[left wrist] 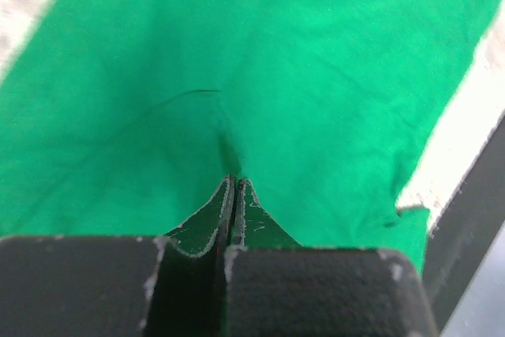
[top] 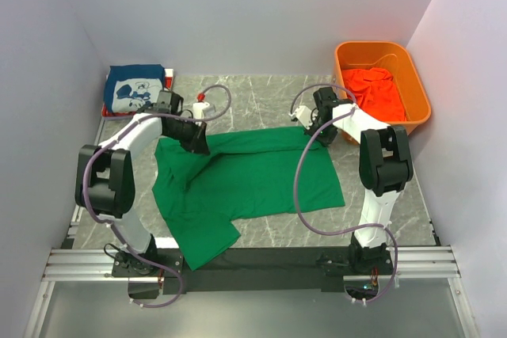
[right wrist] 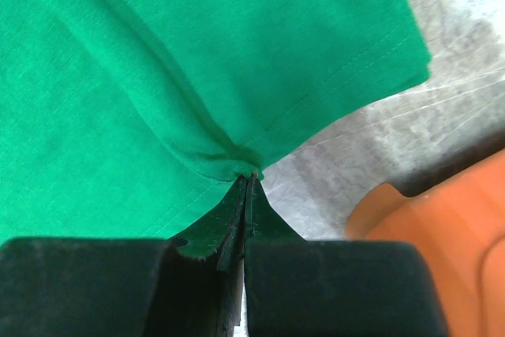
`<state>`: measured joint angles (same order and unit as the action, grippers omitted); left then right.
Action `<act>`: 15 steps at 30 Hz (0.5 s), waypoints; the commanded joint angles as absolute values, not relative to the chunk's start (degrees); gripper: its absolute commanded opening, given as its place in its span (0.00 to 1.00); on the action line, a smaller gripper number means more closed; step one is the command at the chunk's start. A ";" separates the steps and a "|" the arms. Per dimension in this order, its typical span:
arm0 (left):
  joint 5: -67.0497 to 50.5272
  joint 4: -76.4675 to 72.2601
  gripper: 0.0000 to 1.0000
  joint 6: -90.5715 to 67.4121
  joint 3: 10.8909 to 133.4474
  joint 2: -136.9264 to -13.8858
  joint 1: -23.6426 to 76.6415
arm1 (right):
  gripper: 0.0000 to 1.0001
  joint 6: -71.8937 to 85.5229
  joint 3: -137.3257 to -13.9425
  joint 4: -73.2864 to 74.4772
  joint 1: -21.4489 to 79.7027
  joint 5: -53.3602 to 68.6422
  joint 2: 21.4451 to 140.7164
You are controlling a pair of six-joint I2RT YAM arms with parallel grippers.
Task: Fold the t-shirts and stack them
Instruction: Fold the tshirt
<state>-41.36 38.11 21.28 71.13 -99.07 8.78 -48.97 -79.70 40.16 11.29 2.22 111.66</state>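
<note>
A bright green t-shirt [top: 245, 184] lies spread on the table's middle, partly folded. My left gripper [top: 198, 144] is shut on its cloth near the far left edge; the left wrist view shows the jaws [left wrist: 234, 181] closed on green fabric [left wrist: 260, 61]. My right gripper [top: 323, 134] is shut on the shirt's far right corner, and the right wrist view shows the closed tips [right wrist: 251, 177] pinching the hem [right wrist: 197, 53]. A folded dark blue t-shirt [top: 136, 89] with white print lies on a red one [top: 108, 110] at the far left. An orange-red t-shirt [top: 377, 93] lies crumpled in the bin.
The rigid orange plastic bin [top: 420, 85] stands at the far right corner, close to my right arm; its edge shows in the right wrist view [right wrist: 442, 234]. Walls enclose the table on the left, back and right. A metal rail [top: 253, 263] runs along the near edge.
</note>
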 commanded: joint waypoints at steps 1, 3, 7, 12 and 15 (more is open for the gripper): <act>-43.86 41.13 0.01 23.82 68.91 -96.25 10.72 | 0.00 -50.01 -81.12 37.79 10.72 1.76 108.28; -43.51 41.48 0.01 24.17 68.56 -96.07 11.95 | 0.00 -50.27 -81.47 37.97 10.46 1.67 108.02; -42.72 40.52 0.01 22.60 67.59 -95.71 13.27 | 0.00 -50.80 -83.14 38.85 9.76 2.19 107.14; -41.14 38.85 0.01 20.13 67.15 -95.89 15.29 | 0.00 -52.91 -82.62 40.34 8.79 2.46 105.47; -39.03 37.01 0.01 17.93 66.45 -96.06 16.34 | 0.00 -54.05 -81.48 40.52 7.39 2.64 104.94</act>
<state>-40.25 39.05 20.25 67.16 -98.19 14.98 -51.83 -80.75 40.05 8.93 2.57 108.60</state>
